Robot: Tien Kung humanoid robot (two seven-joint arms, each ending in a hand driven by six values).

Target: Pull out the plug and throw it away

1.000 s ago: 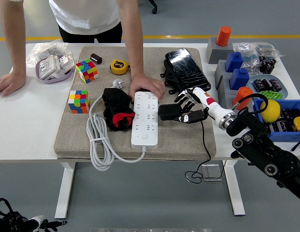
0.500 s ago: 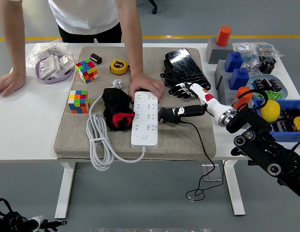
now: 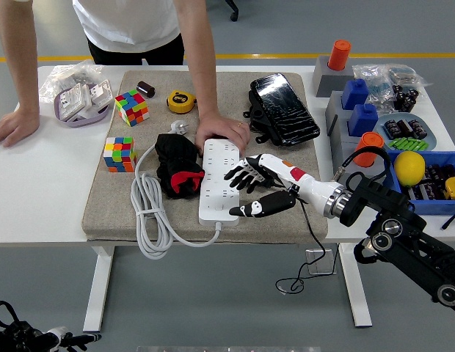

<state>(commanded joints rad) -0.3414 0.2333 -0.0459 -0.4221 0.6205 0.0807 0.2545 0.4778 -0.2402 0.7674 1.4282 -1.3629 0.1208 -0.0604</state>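
A white power strip (image 3: 219,187) lies lengthwise on the grey mat (image 3: 286,224), with a person's hand (image 3: 221,132) pressing on its far end. My right hand (image 3: 246,193) reaches in from the right over the strip's right edge, near its front end. Its four fingers fan out above the sockets, and the thumb sits low at the strip's side. A black plug's thin black cable (image 3: 313,238) hangs off the table's front edge. The prongs are not in a socket.
A black and red bundle (image 3: 176,170) and the strip's coiled white cord (image 3: 145,213) lie left of the strip. Two puzzle cubes (image 3: 119,154), a tape measure (image 3: 181,100) and a black phone (image 3: 283,108) share the mat. Bins with parts (image 3: 433,199) stand right. The person's other hand (image 3: 15,126) rests far left.
My right hand has moved from beside the strip's middle toward me and left, ending at the strip's front right edge. The fingers have closed somewhat. The person's hand stayed put.
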